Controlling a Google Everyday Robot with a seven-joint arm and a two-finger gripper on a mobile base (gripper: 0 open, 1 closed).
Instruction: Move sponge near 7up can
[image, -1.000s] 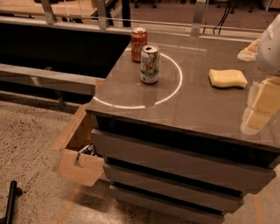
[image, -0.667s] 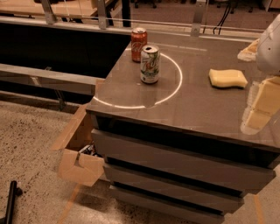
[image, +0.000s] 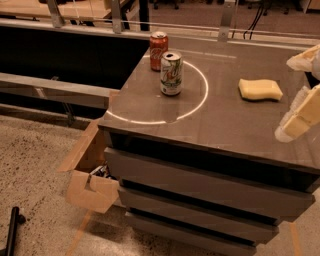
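The task is not yet begun in any visible way. The sponge (image: 260, 89) lies flat on the right part of the surface (image: 200, 125), toward the far side, well apart from the 7up can (image: 171, 73). The 7up can stands upright left of centre, inside a thin white ring (image: 202, 95) marked on the top. A red-orange can (image: 158, 50) stands just behind it, closer to the far left corner. Bare top lies between the sponge and the ring.

The hand (image: 292, 97) hangs at the right edge of the view, above the surface and just to the right of the sponge. Its two pale fingers (image: 305, 116) are spread apart, one farther and one nearer, with nothing between them. It is not touching the sponge. The sponge sits slightly left of the gap between the fingers, so, as I judge it, the hand needs only a short move leftward and down to straddle it.

All the real work is left: closing on the sponge, lifting it, carrying it left across the top, and setting it down beside the 7up can without knocking either can over.
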